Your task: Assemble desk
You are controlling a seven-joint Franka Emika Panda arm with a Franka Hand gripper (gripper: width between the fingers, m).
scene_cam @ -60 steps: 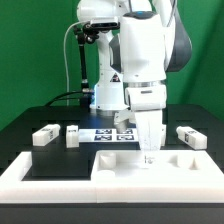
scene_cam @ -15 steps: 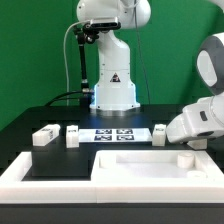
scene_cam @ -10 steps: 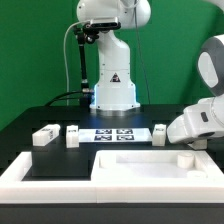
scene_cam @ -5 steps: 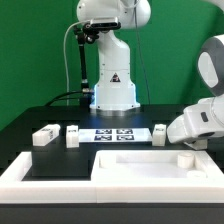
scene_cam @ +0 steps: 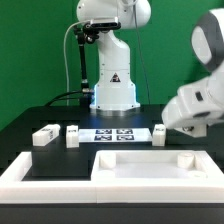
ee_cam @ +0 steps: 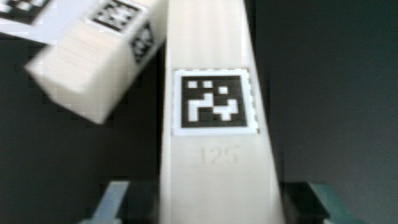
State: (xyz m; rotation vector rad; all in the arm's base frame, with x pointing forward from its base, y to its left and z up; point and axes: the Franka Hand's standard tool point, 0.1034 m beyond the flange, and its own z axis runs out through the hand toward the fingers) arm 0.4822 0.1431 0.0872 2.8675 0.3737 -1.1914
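Observation:
In the wrist view a white oblong leg block (ee_cam: 210,120) with a square tag lies lengthwise between my gripper's (ee_cam: 214,205) fingers (ee_cam: 114,200), which stand on either side of it and hold it. A second tagged leg (ee_cam: 80,60) lies askew beside it. In the exterior view the arm (scene_cam: 195,105) hangs raised at the right, its fingers hidden. Another leg (scene_cam: 160,135) stands just left of it, and two more legs (scene_cam: 44,136) (scene_cam: 73,136) stand at the left. The desk slab (scene_cam: 140,168) lies flat at the front.
The marker board (scene_cam: 115,135) lies on the black table in front of the robot base (scene_cam: 113,95). A long white raised border rim (scene_cam: 40,170) runs along the front and left, beside the slab.
The arm stayed low at the right over the last second, then rose and tilted. The leg that stood at the far right no longer shows on the table.

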